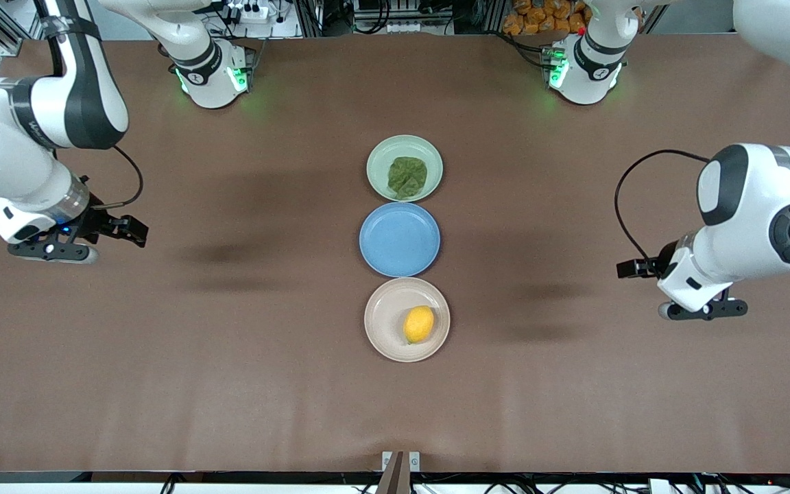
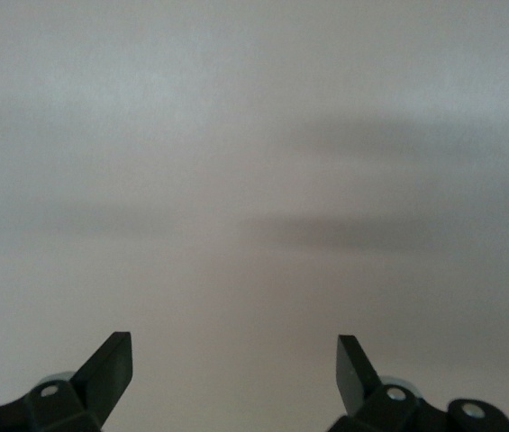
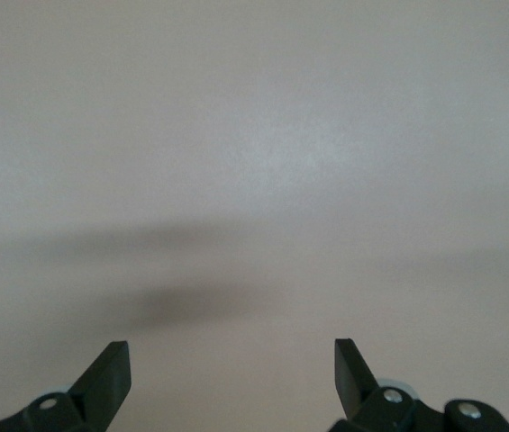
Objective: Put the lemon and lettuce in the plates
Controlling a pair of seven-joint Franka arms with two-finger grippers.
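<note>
The lemon [image 1: 419,324] lies in the beige plate [image 1: 385,336] nearest the front camera, the blue plate [image 1: 400,239] sits bare next, and the lettuce [image 1: 407,176] rests in the mint plate [image 1: 382,157] farthest off, so the task looks done. The left gripper [image 2: 234,360] and right gripper [image 3: 231,360] hang wide-spread and holding nothing over bare table at their own ends, still moving, clear of the plates.

The left gripper [image 1: 703,310] hangs raised at its table end, jaws apart; the right gripper [image 1: 52,250] likewise, empty.

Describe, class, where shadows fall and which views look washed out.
Front view: soft dark arm shadows streak the table either side of the plates, evenly lit. Left wrist view: pale, hazy table, faint shadow bands past the open left gripper. Right wrist view: equally washed out, two shadows above the open right gripper.
</note>
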